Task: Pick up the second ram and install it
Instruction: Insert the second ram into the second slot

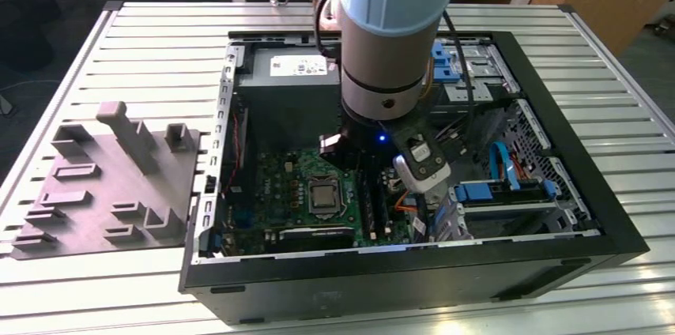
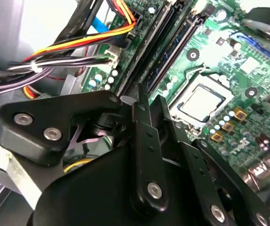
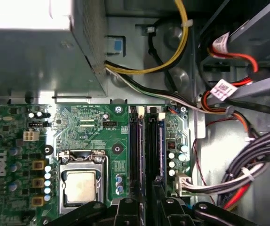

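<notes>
Slatted table [image 1: 126,43], one gripper [image 2: 146,101], one ram [image 3: 160,141]

Memory slots [image 3: 146,141]: near ends hidden behind the gripper [image 3: 146,207] in the first wrist view. Gripper linkage cut off by the picture's edge. Motherboard [image 1: 306,193]: partly hidden by the arm [image 1: 388,43] in the exterior view.

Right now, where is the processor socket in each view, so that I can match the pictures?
Exterior view: the processor socket sits on the exterior view's left of the memory slots.
First wrist view: the processor socket lies beside those memory slots.
Second wrist view: the processor socket again beside them.
Shared landmark: the memory slots.
</notes>
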`<state>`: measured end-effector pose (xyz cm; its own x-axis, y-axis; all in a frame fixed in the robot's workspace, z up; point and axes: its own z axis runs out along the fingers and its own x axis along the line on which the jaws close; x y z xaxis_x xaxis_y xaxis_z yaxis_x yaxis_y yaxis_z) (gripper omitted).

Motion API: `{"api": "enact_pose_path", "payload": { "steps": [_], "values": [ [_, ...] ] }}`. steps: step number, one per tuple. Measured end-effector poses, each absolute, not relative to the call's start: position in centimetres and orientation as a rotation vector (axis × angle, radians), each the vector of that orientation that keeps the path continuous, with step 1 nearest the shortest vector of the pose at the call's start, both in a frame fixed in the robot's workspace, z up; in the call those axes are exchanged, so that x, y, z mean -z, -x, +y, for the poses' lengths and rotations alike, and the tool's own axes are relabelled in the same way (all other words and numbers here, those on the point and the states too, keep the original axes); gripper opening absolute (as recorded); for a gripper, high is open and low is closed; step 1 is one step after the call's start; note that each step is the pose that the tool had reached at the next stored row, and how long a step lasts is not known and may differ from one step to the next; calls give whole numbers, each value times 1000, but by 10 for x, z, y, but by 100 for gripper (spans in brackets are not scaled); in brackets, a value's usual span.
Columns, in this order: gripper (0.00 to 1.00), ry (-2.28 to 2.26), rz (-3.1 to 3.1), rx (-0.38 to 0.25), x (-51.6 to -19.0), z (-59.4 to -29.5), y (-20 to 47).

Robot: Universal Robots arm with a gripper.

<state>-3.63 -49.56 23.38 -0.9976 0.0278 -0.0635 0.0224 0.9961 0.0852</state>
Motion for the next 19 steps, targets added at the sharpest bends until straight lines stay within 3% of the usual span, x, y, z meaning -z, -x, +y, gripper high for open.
{"api": "enact_pose_path", "payload": {
  "steps": [7, 11, 19],
  "values": [
    [25, -39, 3074, -130, -235, -496, 36],
    [11, -39, 3074, -129, -235, -496, 36],
    [10, -60, 3073, -128, -235, -496, 36]
  ]
}}
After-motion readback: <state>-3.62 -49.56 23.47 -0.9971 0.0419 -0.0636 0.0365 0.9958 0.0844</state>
